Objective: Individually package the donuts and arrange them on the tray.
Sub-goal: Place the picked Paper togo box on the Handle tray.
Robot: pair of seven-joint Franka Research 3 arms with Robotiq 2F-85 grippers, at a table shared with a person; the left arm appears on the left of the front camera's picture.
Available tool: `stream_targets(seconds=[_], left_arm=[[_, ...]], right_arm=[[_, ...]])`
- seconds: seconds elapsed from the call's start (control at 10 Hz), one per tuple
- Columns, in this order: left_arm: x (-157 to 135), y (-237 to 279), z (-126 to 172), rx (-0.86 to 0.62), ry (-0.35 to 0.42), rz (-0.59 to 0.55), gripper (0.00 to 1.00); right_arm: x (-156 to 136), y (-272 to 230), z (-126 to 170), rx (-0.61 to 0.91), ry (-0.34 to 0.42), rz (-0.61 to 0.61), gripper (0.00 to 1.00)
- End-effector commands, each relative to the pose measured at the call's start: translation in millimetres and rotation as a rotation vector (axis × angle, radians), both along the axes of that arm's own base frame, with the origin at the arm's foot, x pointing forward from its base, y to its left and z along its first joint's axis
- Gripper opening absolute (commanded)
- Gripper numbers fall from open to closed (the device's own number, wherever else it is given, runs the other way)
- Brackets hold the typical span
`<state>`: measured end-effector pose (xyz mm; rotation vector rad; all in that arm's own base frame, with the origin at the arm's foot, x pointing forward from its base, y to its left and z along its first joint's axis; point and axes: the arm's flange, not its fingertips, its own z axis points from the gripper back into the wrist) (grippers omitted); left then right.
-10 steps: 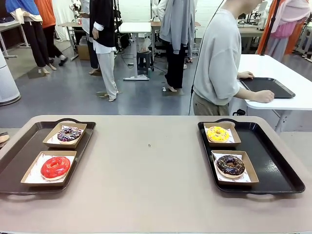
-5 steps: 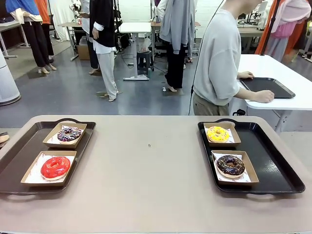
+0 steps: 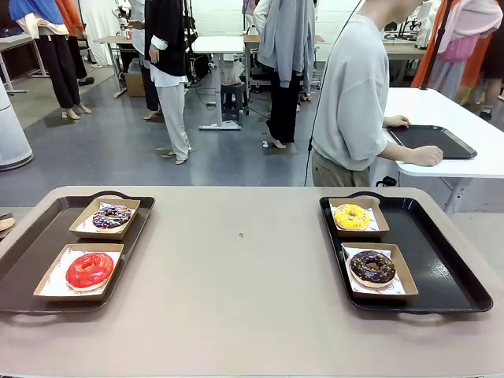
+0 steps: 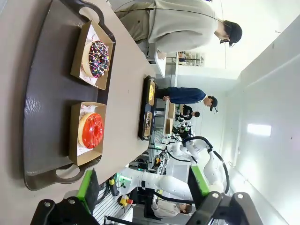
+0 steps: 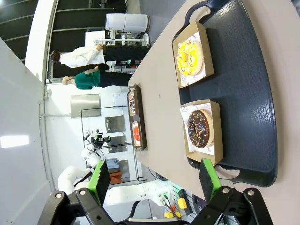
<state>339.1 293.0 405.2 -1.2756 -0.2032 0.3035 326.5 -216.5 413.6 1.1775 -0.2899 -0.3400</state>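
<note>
**A:** What do you have in front of you, biggest first?

**B:** You're looking across a matte beige table (image 3: 252, 291) with rounded corners. Two black plastic trays sit on it, each rectangular with a raised rim and cut-out handles: the left tray (image 3: 31, 252) at your left edge, the right tray (image 3: 441, 260) at your right edge, well apart. Beyond the far edge a person in a grey top (image 3: 354, 94) stands side-on, hands on another table.

**A:** And the donuts?

**B:** Each sits in its own shallow brown cardboard box lined with white printed paper. On the left tray, the near box (image 3: 79, 272) holds the red donut (image 3: 89, 269), smooth and glossy; the far box (image 3: 105, 218) holds the dark purple donut (image 3: 112, 216), flecked with pale sprinkles. On the right tray, the far box (image 3: 358, 218) holds the yellow donut (image 3: 352, 216) with sprinkles, and the near box (image 3: 380, 270) holds the chocolate donut (image 3: 372, 266), dark and shiny with coloured sprinkles. All boxes are open-topped.

**A:** Your grippers?

**B:** The left gripper (image 4: 143, 187) hangs above the left tray's end, green pads spread wide, grasping nothing. The right gripper (image 5: 152, 180) is likewise released and empty, near the right tray's handle.
</note>
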Motion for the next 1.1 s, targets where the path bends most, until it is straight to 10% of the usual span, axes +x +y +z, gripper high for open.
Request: stream_targets(seconds=[0.0,1.0], left_arm=[[-1.5,0.7,1.0,0.0,-0.005,0.004,1.0],[-1.5,0.7,1.0,0.0,-0.005,0.004,1.0]], right_arm=[[-0.2,0.3,1.4,0.001,-0.003,0.002,1.0],[-0.2,0.3,1.4,0.001,-0.003,0.002,1.0]])
